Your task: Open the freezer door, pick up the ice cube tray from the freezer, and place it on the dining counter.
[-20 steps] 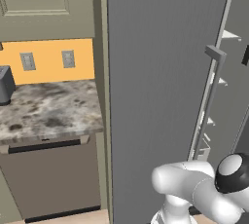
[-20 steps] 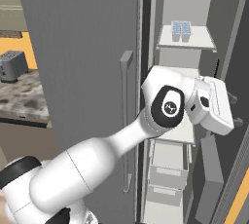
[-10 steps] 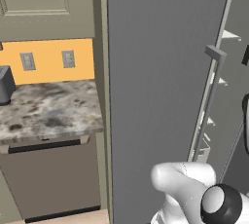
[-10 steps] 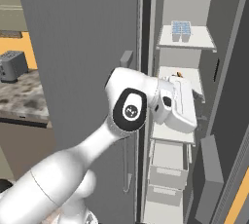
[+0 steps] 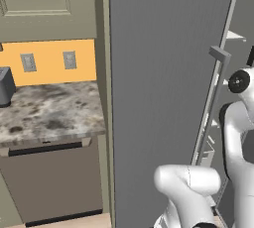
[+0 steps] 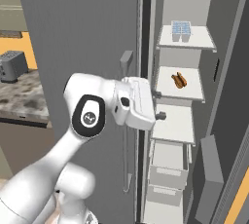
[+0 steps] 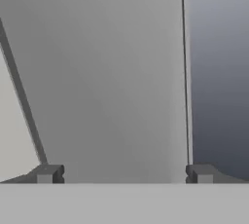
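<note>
Sitting on the top shelf, ice cube tray (image 6: 181, 29) lies well above the fingers (image 6: 160, 116).

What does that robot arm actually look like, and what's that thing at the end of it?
The arm is smooth, glossy white, built of rounded tube segments. Its joints carry dark round caps, one with a small white logo. At the end sits a boxy white hand bearing the claw, whose two small dark grey fingertips are square-edged.

Your arm bends at chest height, wrist level; gripper (image 7: 124, 174) fingers spread wide, apparently holding nothing, before the freezer (image 6: 181, 96).
</note>
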Tool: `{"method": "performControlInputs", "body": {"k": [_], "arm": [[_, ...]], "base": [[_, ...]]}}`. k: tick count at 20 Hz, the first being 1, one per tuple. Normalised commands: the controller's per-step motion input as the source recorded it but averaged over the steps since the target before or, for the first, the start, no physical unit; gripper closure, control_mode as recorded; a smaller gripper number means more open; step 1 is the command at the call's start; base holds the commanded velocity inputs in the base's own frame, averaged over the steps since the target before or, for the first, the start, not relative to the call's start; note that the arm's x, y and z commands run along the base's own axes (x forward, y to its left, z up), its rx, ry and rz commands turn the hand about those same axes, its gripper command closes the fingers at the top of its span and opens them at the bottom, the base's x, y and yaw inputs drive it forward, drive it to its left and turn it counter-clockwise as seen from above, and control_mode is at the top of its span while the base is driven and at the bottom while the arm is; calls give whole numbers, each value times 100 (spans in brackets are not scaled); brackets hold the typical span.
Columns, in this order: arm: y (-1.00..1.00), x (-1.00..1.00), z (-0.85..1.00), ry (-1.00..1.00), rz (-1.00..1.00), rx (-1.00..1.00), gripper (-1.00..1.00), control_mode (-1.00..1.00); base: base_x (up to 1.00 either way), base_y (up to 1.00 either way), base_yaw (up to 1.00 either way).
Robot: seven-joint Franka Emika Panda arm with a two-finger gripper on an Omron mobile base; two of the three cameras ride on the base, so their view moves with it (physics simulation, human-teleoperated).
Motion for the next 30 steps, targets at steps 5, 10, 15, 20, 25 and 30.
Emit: {"method": "performControlInputs", "body": {"k": [5,10,15,20,25,30], "arm": [[89,-11,0,11,39,0,-100,-100],[91,-8,1,15,43,0,-100,-100],[100,-11,2,20,39,0,-100,-100],[84,-5,17,22,35,1,-100,-100],[50,-6,4,14,31,6,-100,-100],[24,0,3,8,12,11,-100,-100]], "base": [[0,0,0],[0,0,0],[0,0,0],[0,0,0],[0,0,0],[0,0,0]]}}
